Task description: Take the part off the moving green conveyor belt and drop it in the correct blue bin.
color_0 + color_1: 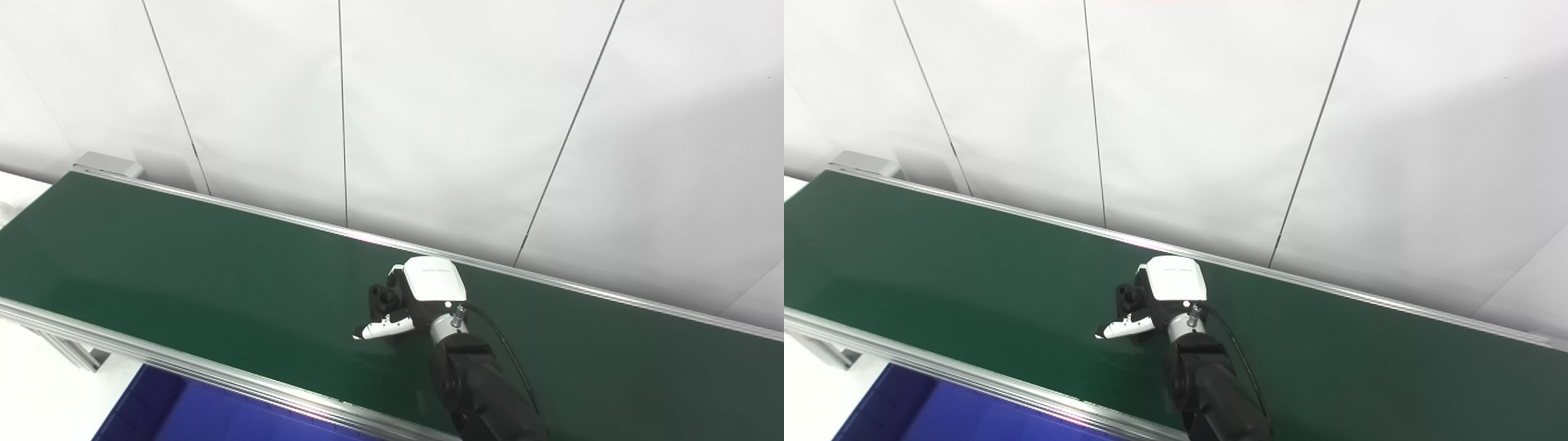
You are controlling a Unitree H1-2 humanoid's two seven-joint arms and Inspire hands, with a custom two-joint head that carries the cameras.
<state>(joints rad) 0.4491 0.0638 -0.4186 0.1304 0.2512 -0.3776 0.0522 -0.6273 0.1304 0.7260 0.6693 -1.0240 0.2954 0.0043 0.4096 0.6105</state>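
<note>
Over the green belt (184, 269), the right hand (422, 294) curls its fingers (383, 300) round a black part (387, 298).

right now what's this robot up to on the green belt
The right hand is reaching out over the green conveyor belt, its fingers curled around a small black part near the middle of the belt. Whether the part is already lifted or still sitting on the belt is hard to tell. The thumb points off to the left. A blue bin waits below the belt's near rail. The left hand is out of view.
</note>
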